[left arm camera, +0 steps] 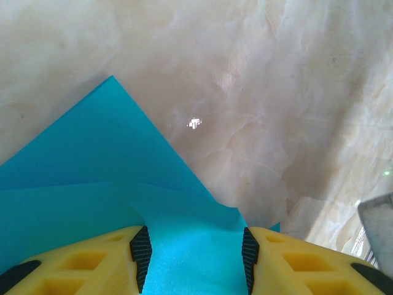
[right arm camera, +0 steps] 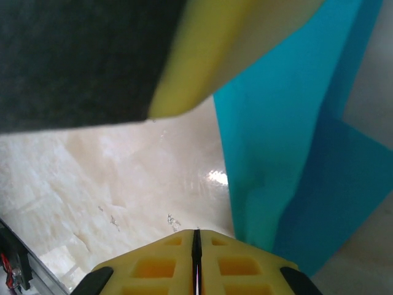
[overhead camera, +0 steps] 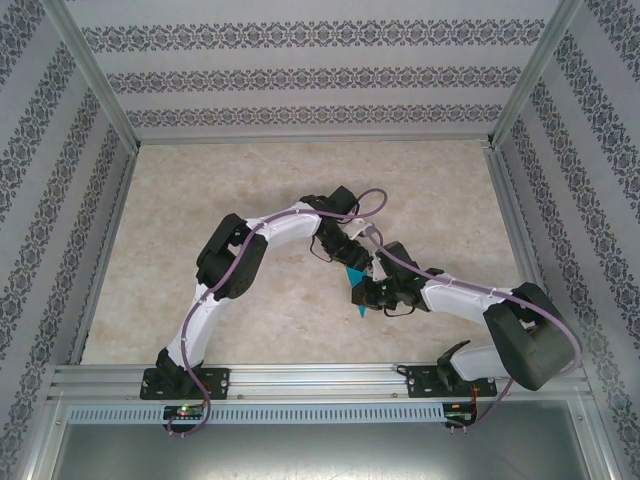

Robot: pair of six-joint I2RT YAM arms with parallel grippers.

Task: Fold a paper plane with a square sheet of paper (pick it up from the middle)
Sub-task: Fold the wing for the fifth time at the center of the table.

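The square sheet of paper (overhead camera: 352, 275) is teal-blue and folded into overlapping layers, and it sits mid-table where both arms meet. In the left wrist view the paper (left arm camera: 92, 172) runs out to a pointed corner, and a raised part of it lies between my left gripper (left arm camera: 194, 252) fingers. Those jaws stand apart, astride the paper. My right gripper (right arm camera: 196, 236) is shut with nothing visible in its slit. The paper (right arm camera: 276, 153) rises just to its right, past the right finger. From above, the left gripper (overhead camera: 352, 258) is over the paper and the right gripper (overhead camera: 362, 293) is at its near side.
The table top (overhead camera: 200, 220) is a pale marble pattern, fenced by an aluminium frame (overhead camera: 110, 230) and patterned walls. A rail (overhead camera: 320, 378) carries both arm bases at the near edge. The left gripper's yellow finger (right arm camera: 202, 61) hangs close above the right wrist camera.
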